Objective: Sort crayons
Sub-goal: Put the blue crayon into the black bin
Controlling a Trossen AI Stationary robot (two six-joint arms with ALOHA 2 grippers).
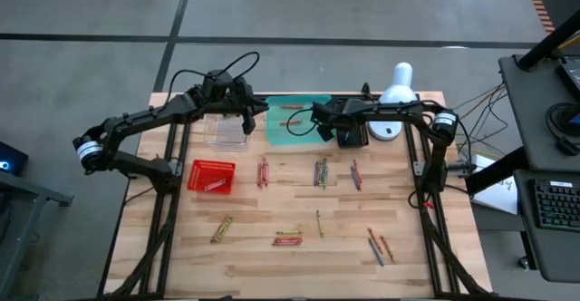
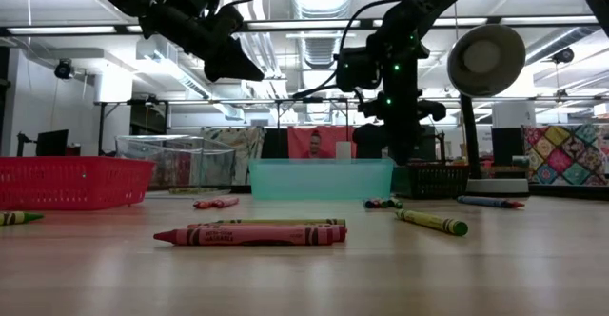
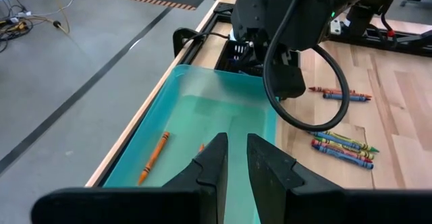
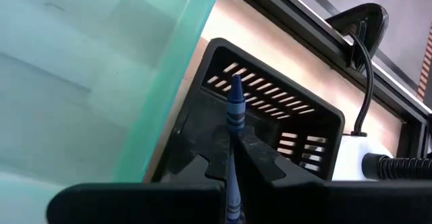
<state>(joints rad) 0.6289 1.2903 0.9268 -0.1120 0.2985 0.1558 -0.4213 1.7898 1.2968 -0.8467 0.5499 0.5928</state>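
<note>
The right jaws (image 4: pixel 231 158) are shut tight on a blue crayon (image 4: pixel 234 109), which sticks out past the tips. They are held over the black basket (image 4: pixel 270 113), just beside the wall of the teal tray (image 4: pixel 101 69). In the high view the right jaws (image 1: pixel 324 122) are seen at the back of the table (image 1: pixel 299 265), at the right end of the teal tray (image 1: pixel 281 129) and near a white lamp (image 1: pixel 396 91).

The left jaws (image 3: pixel 233 163) are nearly closed, with only a thin gap between them, and nothing is seen held in them. They are held up over the left end of the teal tray (image 3: pixel 196 116). An orange crayon (image 3: pixel 153 156) is lying in that tray. In the high view the left jaws (image 1: pixel 249 120) are between a clear box (image 1: pixel 225 133) and the teal tray.

A red basket (image 1: pixel 210 176) is placed on the left part of the table, with a crayon in it. Many more crayons (image 1: pixel 319 172) are spread on the wood in small groups: three groups in the middle row, and others nearer the front edge. In the low view a red crayon (image 2: pixel 249 234) is lying closest, and a yellow-green one (image 2: pixel 433 223) is near it.
</note>
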